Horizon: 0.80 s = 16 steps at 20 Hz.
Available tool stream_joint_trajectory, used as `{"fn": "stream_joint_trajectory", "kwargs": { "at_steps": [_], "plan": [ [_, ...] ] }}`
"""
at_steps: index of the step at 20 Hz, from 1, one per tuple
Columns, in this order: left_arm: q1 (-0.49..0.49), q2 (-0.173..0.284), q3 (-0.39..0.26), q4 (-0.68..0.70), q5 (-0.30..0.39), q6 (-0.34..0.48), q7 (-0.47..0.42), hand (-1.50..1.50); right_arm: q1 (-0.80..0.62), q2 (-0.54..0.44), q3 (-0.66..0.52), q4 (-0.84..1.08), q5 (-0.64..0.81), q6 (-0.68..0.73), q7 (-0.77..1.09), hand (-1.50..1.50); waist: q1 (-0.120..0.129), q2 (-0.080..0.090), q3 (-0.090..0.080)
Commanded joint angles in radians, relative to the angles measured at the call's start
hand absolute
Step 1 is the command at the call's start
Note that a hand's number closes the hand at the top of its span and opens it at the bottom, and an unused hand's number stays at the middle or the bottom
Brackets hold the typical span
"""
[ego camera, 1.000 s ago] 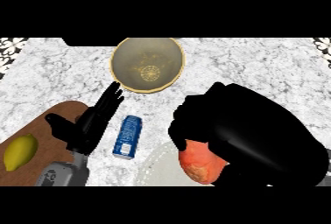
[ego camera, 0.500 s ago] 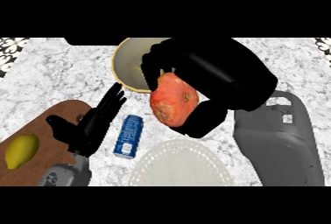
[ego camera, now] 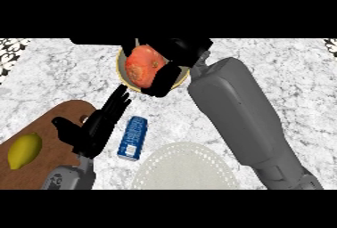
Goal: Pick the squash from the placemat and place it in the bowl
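Note:
The squash [ego camera: 143,67] is orange-red and rounded, and it hangs just over the bowl [ego camera: 124,75], a cream dish with a tan rim at the top centre. My right hand [ego camera: 172,55] is shut on the squash, its fingers curled round it from the right, and it hides most of the bowl. The white round placemat [ego camera: 184,167] lies bare at the bottom centre. My left hand [ego camera: 99,124] rests open at the left, fingers pointing up, over the edge of the wooden board.
A blue can [ego camera: 132,144] lies on its side between my left hand and the placemat. A yellow lemon [ego camera: 24,150] sits on the brown wooden board [ego camera: 43,129] at the lower left. My right forearm crosses the counter's right half.
My right hand has carried the squash from above the placemat up and leftwards, and it now hangs over the bowl. The left hand has stayed still.

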<state>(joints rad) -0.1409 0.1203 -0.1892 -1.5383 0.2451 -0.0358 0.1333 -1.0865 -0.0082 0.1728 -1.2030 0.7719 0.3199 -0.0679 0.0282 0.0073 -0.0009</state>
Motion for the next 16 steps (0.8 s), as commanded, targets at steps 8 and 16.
{"fn": "stream_joint_trajectory", "kwargs": {
  "at_steps": [8,16],
  "plan": [
    [-0.043,-0.008,-0.005,0.007,-0.004,-0.021,0.02,0.0,-0.199,0.008,0.086,0.588,0.139,-0.377,-0.143,1.5,0.045,0.018,-0.001],
    [-0.045,-0.027,-0.036,0.034,-0.04,-0.024,-0.012,0.0,-0.274,0.008,0.039,0.818,-0.014,-0.321,-0.084,-1.5,0.084,0.029,-0.001]
  ]
}}
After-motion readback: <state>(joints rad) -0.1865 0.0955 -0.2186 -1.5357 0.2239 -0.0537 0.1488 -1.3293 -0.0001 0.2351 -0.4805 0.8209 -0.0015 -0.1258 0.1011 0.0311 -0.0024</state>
